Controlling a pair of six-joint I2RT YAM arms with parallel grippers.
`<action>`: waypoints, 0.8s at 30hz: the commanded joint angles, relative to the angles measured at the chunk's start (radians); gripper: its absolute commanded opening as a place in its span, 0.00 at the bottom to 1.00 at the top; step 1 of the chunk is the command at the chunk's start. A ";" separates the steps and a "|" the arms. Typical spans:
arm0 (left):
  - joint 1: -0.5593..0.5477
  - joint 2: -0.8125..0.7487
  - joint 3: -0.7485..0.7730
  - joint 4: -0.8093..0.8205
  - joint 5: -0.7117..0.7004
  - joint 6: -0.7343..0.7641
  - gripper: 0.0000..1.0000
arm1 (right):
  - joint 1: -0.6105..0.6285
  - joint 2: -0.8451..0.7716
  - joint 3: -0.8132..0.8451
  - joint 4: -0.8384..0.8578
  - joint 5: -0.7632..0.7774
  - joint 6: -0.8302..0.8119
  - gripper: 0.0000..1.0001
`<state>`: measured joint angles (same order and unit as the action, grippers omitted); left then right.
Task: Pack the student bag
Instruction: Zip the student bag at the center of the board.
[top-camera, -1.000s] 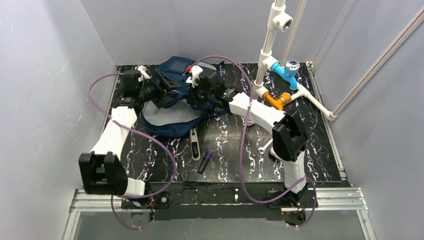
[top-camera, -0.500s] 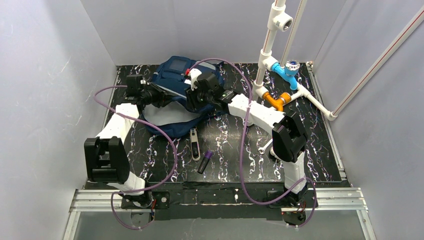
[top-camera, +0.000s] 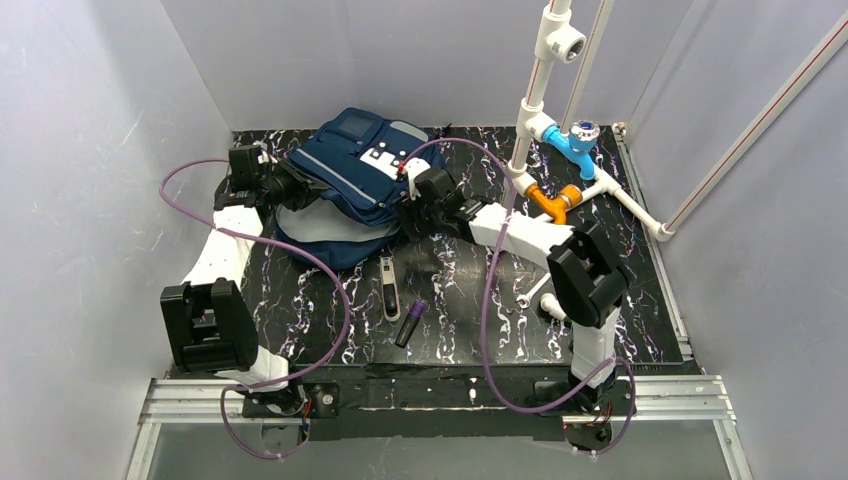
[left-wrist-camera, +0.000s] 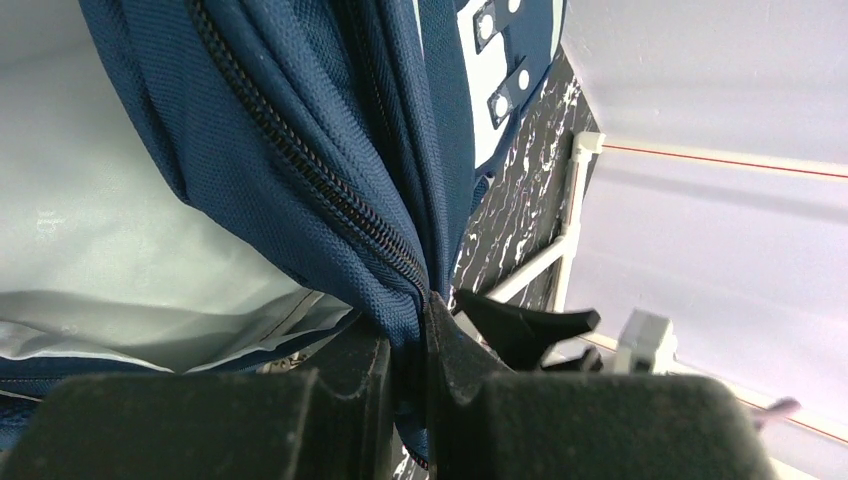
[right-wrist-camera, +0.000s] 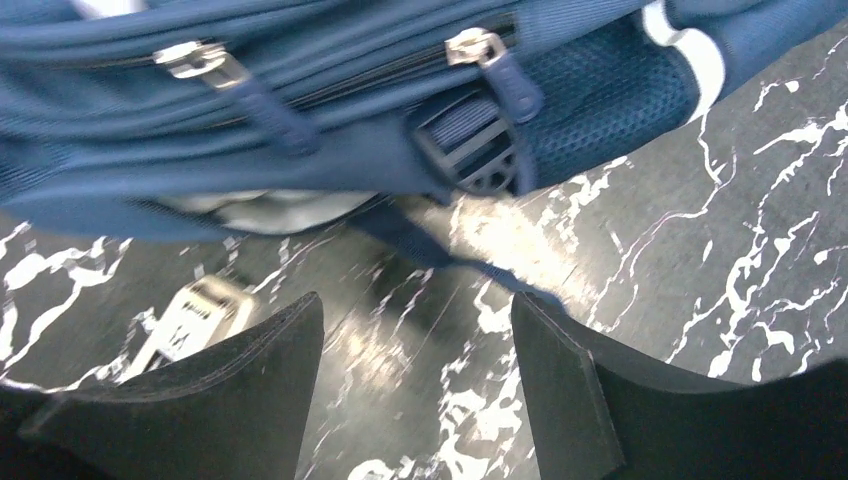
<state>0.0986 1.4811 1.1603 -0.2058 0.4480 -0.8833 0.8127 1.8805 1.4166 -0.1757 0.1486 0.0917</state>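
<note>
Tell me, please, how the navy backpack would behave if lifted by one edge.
Probably floppy: the student bag lies slumped, and its fabric bunches where the left gripper pinches it. It would likely sag rather than lift whole. Its woven cloth looks grippy, so slipping seems unlikely.

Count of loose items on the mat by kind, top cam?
Navy backpack: 1
Grey oblong gadget: 1
Dark tube with purple end: 1
Small white piece, can't tell what it is: 1
Wrench: 1
Total: 5
</note>
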 joint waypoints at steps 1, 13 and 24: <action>0.014 -0.021 0.042 0.024 -0.047 0.038 0.00 | -0.037 0.081 0.029 0.196 -0.023 -0.047 0.75; 0.014 -0.006 0.039 0.032 -0.034 0.022 0.00 | -0.037 0.216 -0.140 0.703 -0.039 -0.131 0.60; 0.053 -0.129 -0.050 -0.198 -0.275 0.254 0.78 | -0.038 0.102 -0.019 0.304 -0.059 -0.077 0.01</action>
<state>0.1173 1.4807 1.1599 -0.2913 0.3576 -0.7452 0.7738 2.1109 1.2819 0.3698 0.1303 -0.0219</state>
